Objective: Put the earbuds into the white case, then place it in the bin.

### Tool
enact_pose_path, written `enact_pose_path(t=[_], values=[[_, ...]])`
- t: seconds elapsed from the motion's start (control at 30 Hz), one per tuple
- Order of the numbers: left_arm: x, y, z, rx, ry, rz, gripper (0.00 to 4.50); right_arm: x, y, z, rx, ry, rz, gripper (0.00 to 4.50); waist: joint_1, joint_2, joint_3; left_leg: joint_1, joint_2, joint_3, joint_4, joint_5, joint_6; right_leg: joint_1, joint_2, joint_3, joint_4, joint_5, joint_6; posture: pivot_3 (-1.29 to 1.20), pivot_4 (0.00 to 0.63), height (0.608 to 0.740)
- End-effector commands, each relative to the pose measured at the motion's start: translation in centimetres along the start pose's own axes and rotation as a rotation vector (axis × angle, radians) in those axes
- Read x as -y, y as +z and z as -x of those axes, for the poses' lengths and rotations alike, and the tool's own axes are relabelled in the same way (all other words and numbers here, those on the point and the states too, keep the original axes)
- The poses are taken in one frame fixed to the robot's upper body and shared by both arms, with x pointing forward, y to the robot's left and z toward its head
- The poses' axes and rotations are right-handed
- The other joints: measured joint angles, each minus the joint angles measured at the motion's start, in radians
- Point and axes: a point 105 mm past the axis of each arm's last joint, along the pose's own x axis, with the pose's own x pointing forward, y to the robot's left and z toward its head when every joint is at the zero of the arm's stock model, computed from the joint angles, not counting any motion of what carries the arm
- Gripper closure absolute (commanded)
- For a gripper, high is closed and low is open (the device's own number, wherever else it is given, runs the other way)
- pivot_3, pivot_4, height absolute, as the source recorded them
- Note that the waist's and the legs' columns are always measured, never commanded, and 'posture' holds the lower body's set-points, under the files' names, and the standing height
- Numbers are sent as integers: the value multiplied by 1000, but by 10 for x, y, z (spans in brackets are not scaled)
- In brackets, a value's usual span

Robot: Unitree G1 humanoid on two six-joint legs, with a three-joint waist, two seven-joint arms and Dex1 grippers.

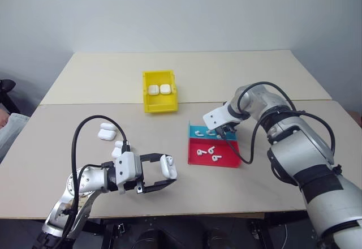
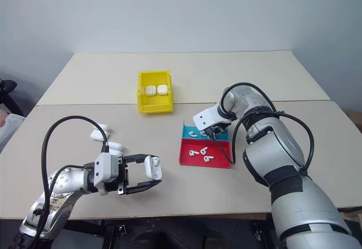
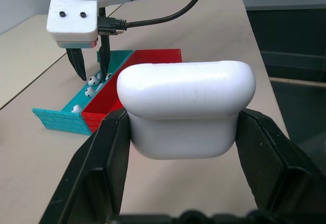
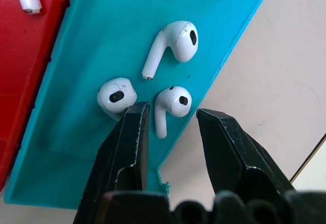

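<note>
The white case, on which no brand or writing can be read, is held clamped in the left gripper above the bench, while the right gripper, jaws apart, is poised astride an earbud in the tray's cyan half, the bin standing well apart.

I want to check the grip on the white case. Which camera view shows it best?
The left wrist view: the white case sits close up, clamped between the left gripper fingers. Both eye views show it small above the table; the right wrist view looks at earbuds instead.
</note>
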Motion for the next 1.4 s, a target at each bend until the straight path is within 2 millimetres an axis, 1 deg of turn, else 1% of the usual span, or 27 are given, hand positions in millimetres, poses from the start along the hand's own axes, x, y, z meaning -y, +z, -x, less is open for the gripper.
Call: enact_pose_path(t=[0.03,0.6,0.67,0.7,1.4], values=[[0,12,0,25,-2,-61,1708,1,0,0,-1,-17,11,2589,0,0,0,0,0,0,0,0,0,0,0,0,0,0,0,0,150,740],[0,12,-1,28,1,-62,1708,-2,1,-1,8,3,21,2589,-3,0,0,0,0,0,0,0,0,0,0,0,0,0,0,0,150,740],[0,12,-1,27,2,-61,1708,-3,1,-2,8,8,21,2964,-4,0,0,0,0,0,0,0,0,0,0,0,0,0,0,0,150,740],[0,12,0,27,2,-61,1708,-3,1,-2,8,6,19,3077,-5,0,0,0,0,0,0,0,0,0,0,0,0,0,0,0,150,740],[0,12,0,28,1,-57,1708,-6,-1,-3,13,15,27,3077,-9,0,0,0,0,0,0,0,0,0,0,0,0,0,0,0,150,740]])
